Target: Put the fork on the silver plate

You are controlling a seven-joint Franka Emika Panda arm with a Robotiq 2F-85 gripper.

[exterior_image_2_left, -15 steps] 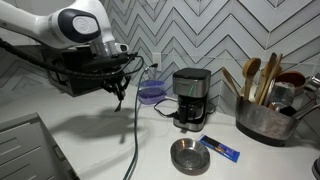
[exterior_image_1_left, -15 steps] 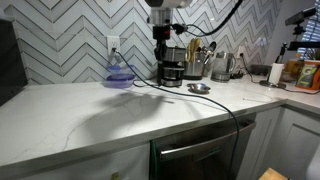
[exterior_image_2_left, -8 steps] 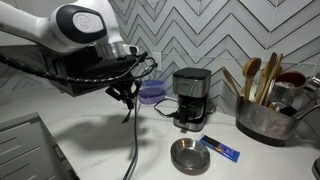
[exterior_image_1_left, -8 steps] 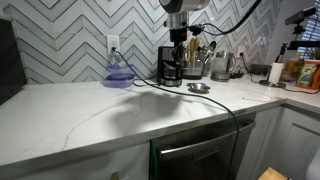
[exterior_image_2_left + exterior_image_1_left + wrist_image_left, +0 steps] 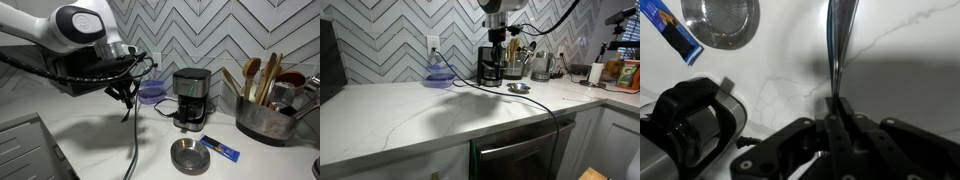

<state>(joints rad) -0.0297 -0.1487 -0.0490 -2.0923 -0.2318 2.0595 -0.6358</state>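
Soft, even indoor light fills both exterior views, and both are slightly soft in detail. The pale countertop (image 5: 380, 120) carries a broad, faint-edged shadow across its middle. In the wrist view the fork (image 5: 837, 45) is blurred and streaked with glare. The silver plate (image 5: 720, 20) gleams at the top edge. The gripper (image 5: 837, 108) is dark and out of focus, and grey shadow covers the right side.

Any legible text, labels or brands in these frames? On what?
None can be read.
Blue packet: light print, too blurred.
Coffee maker: no legible marking.
Containers at the counter's end: any labels too small.
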